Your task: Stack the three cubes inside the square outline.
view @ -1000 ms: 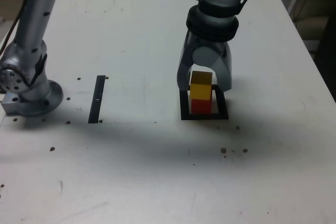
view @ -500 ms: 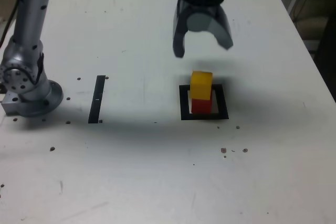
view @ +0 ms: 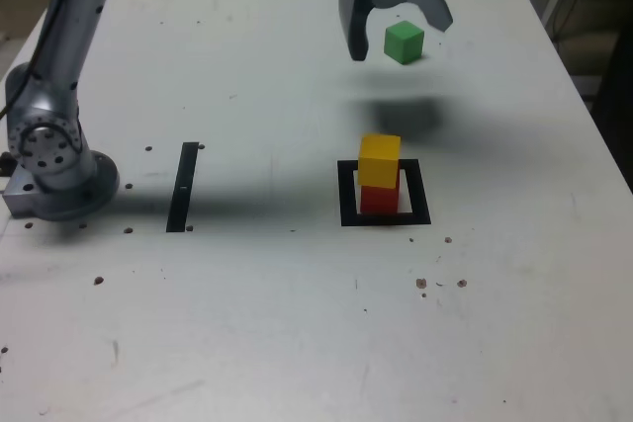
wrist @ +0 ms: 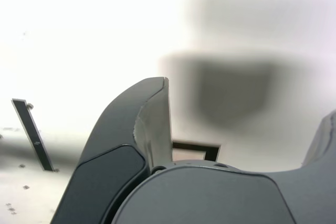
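Note:
The yellow cube [view: 380, 159] sits on the red cube [view: 378, 200] inside the square outline [view: 345, 195], a little right of centre in the exterior view. The green cube [view: 404, 42] lies alone on the table at the far side. My gripper [view: 400, 39] hangs open above the table there, and the green cube shows between its spread fingers; it holds nothing. Its shadow falls between the green cube and the stack. The wrist view shows one dark finger [wrist: 149, 124], a corner of the square outline [wrist: 197, 146] and no cube.
A thin black strip [view: 183, 186] [wrist: 33, 135] lies on the table at the exterior view's left. The arm's grey base [view: 54, 160] stands at the left edge. Small dark specks dot the white table [view: 297, 323].
The gripper opened around the yellow cube, lifted off it and moved to the far side of the table. The yellow cube stayed on the red one. The green cube came into view.

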Controlling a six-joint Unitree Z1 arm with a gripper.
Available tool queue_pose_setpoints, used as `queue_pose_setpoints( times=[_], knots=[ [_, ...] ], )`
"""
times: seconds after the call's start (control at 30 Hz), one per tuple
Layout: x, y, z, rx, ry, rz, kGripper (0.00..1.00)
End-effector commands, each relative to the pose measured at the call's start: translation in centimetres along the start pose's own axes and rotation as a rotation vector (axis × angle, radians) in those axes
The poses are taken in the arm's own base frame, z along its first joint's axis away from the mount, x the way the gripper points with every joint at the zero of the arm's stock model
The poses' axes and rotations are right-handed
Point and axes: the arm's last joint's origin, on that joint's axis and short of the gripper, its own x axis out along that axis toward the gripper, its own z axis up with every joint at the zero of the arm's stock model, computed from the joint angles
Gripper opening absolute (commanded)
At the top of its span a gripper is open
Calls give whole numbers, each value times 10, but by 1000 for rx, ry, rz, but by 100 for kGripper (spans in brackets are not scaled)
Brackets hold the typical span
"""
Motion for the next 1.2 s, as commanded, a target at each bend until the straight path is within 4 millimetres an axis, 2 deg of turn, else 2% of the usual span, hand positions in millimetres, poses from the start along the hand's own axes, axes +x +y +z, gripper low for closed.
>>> queue_pose_setpoints(
  times=[0.0, 0.27, 0.47, 0.73, 1.03, 1.17],
  knots=[
    [5, 13, 6, -24, 2, -11, 99],
    [15, 48, 18, -101, -7, -24, 99],
    [22, 67, 25, -159, -10, -27, 99],
    [47, 88, 41, -253, 14, -45, 99],
    [66, 105, 59, -295, 12, -57, 98],
    [74, 110, 62, -315, 27, -69, 95]
  ],
)
